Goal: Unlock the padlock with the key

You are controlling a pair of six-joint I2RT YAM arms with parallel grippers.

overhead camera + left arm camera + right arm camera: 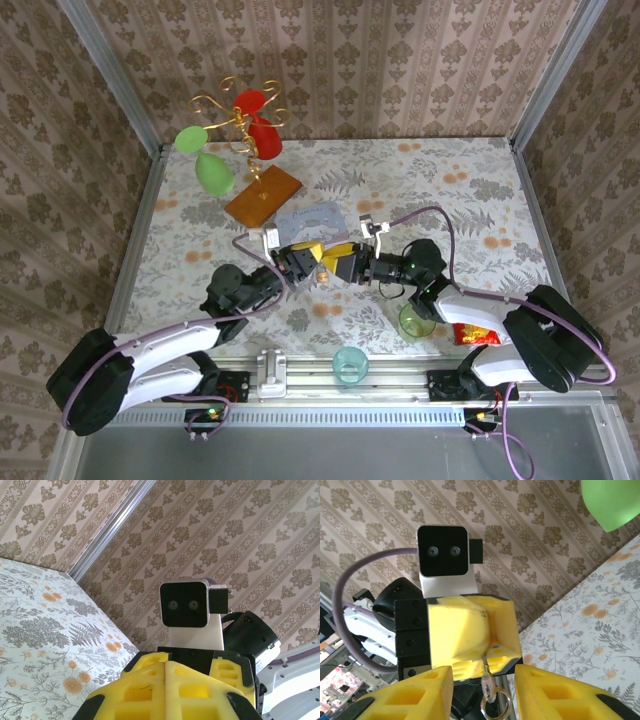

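**Presenting the key, tool to tool**

Over the middle of the table (470, 200) the two tools face each other tip to tip, almost touching, so that one can steady the work while the other acts on it. The left tool (303, 256) is fully shut, its yellow fingers (150, 690) pressed together. Seen from the right wrist, a thin silver strip juts from between them, most likely the key (486, 672), with a small ring (496, 706) dangling below it. Holding it up in the air, off the table, leaves room on every side for the other tool to reach in.

The right tool (485, 697) stands partly open, one finger on either side of the ring and strip without touching them. That stance suits taking a pinch on the key's head.

The padlock is not tucked inside the left grip. A small gold glint (323, 271) sits between the two tools in the overhead view, but it is too tiny to name.

The step in hand appears to be getting a firm hold on the key so it can be turned. A slip here would likely set the ring swinging and spoil the alignment.
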